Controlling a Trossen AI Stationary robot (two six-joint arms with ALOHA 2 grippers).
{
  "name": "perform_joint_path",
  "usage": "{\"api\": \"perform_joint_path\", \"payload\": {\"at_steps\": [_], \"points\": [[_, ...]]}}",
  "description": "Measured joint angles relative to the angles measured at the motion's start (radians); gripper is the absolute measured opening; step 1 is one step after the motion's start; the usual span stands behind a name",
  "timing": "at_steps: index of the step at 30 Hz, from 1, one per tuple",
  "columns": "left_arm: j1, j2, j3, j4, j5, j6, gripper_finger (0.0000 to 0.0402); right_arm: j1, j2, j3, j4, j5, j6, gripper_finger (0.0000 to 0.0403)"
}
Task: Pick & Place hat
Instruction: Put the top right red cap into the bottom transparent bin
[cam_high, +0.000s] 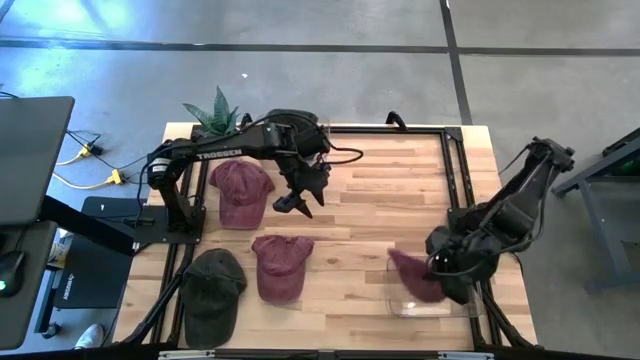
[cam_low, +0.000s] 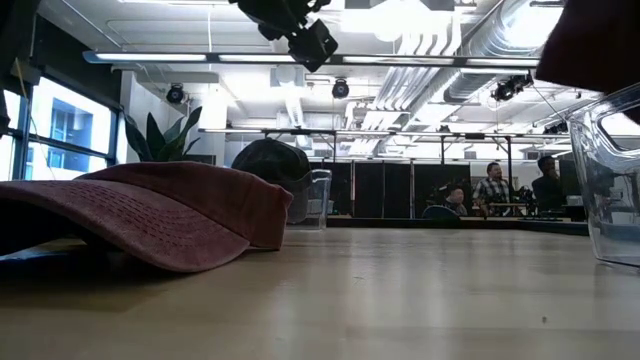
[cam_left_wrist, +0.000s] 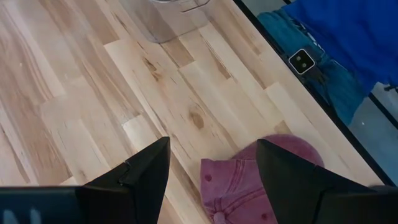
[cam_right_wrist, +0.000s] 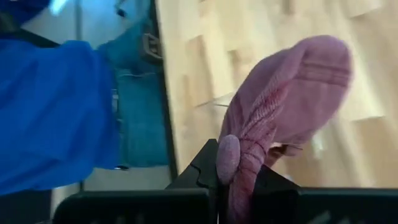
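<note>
My right gripper (cam_high: 437, 268) is shut on a maroon hat (cam_high: 412, 275) at the table's near right, above a clear bin (cam_high: 430, 300). My left gripper (cam_high: 300, 198) hangs open over the table's middle, touching nothing. Between its fingers the left wrist view shows another maroon hat (cam_left_wrist: 249, 183) lying on the wood below. A maroon hat (cam_high: 240, 192) lies left of that gripper, one (cam_high: 281, 266) near the front, and a dark green hat (cam_high: 213, 285) at the near left. All rest flat on the table. My right gripper pinches the maroon hat's crown, bunched in folds near its top button (cam_right_wrist: 228, 157), between its two fingers (cam_right_wrist: 202, 169). The fingers slant downward. The hat is lifted clear of the table, and its other end (cam_right_wrist: 314, 65) reaches out past the fingertips.
A dark hat (cam_high: 293, 122) sits at a clear container (cam_low: 318, 198) at the far edge, beside a potted plant (cam_high: 216, 110). A black rail frame (cam_high: 455, 170) borders the tabletop. A person in blue (cam_right_wrist: 56, 112) stands by the table's edge. Bare wood lies between the arms.
</note>
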Motion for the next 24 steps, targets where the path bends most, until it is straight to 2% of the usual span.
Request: {"api": "perform_joint_path", "payload": {"at_steps": [4,14,19,24], "points": [[0.000,0.000,0.000,0.003,0.000,-0.012,0.0230,0.006,-0.028,-0.098,0.116,-0.004,0.025,0.0002],[0.001,0.000,0.000,-0.001,-0.003,-0.014,0.0230,0.005,-0.116,-0.322,0.140,-0.145,0.271,0.0006],[0.001,0.000,0.000,0.004,-0.027,-0.025,0.0230,0.005,-0.161,-0.374,0.138,-0.211,0.350,0.0036],[0.001,0.000,0.000,0.007,-0.040,-0.034,0.0230,-0.013,-0.226,-0.380,0.139,-0.157,0.341,0.0088]]}}
